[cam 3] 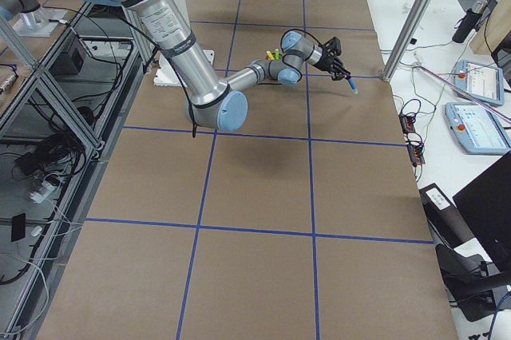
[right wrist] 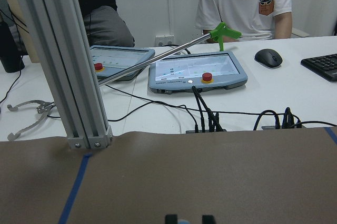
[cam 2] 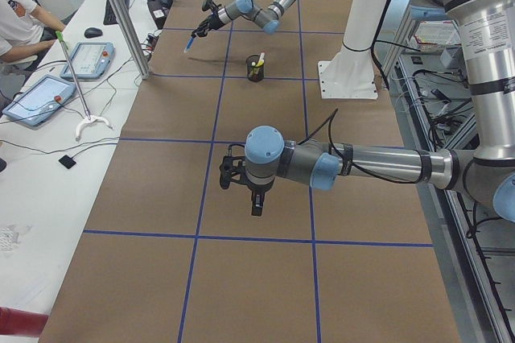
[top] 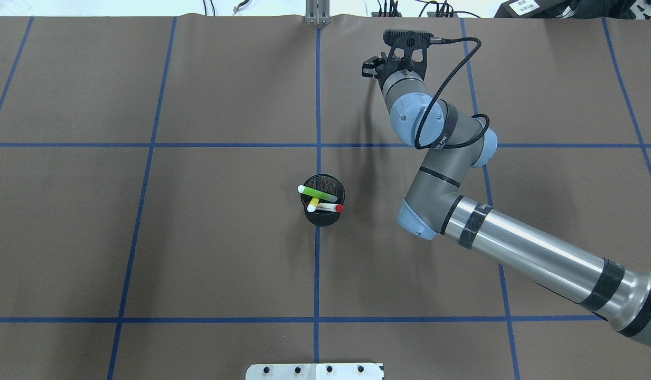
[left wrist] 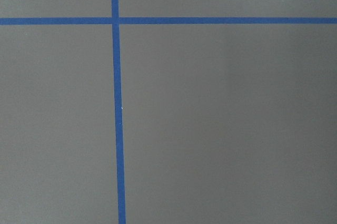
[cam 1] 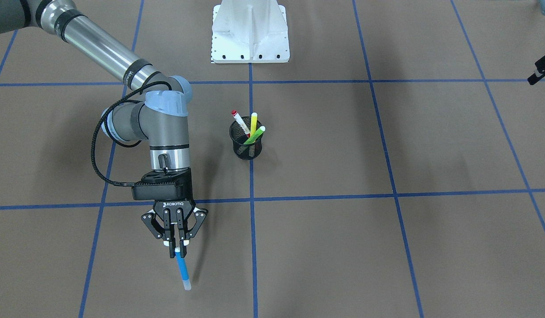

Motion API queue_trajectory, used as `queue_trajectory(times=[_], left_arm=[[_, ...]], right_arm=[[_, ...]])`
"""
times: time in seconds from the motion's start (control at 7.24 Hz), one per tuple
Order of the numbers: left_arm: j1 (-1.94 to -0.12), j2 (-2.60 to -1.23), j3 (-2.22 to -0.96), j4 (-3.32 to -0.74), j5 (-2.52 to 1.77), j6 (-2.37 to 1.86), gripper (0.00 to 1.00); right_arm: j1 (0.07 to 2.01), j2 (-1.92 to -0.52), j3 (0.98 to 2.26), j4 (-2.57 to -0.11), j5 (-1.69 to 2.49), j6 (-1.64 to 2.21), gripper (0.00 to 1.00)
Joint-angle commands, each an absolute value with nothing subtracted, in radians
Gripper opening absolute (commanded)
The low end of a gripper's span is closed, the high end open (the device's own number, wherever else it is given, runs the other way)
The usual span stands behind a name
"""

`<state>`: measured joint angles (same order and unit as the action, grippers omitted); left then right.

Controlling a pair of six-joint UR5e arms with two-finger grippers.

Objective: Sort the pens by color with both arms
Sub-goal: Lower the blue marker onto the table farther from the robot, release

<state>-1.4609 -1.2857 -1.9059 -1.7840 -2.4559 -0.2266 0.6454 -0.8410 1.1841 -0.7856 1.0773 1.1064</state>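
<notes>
1. At the left of the front-facing view, the silver-grey right arm with pale blue joint caps reached out over the brown table marked with a blue tape grid (cam 1: 343,243). Its black two-finger right gripper (cam 1: 178,252) slanted down toward the operators' side, with the jaws closed on the top end of the slim blue marker pen (cam 1: 182,270).
2. The blue pen hung tilted, its pale tip low over a grid square near the operators' side. The tip was not touching the table.
3. The step in hand looked like setting this pen down. It would go best lowered gently, laid nearly flat inside the square away from the tape lines, then released slowly, since a round pen may roll.
4. At the centre, the black mesh cup (cam 1: 245,148) held the white pen with red cap (cam 1: 240,123), the yellow pen (cam 1: 253,123) and the green pen (cam 1: 256,134), all leaning, unsorted.
5. At the far right edge, the black left gripper (cam 1: 539,73) hung well apart from the cup. Its jaw state could not be told.
</notes>
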Motion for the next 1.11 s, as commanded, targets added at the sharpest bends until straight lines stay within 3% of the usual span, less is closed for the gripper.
queue_trajectory(times=[0.0, 0.97], left_arm=[[-1.462, -1.287, -1.908, -1.790, -2.456, -0.230, 1.00], [-1.462, -1.287, -1.919, -1.790, -2.457, -0.232, 1.00]], right_arm=[[0.635, -0.830, 1.154, -0.784, 1.043, 1.108, 0.00], [0.600, -0.833, 1.157, -0.750, 1.034, 1.104, 0.00]])
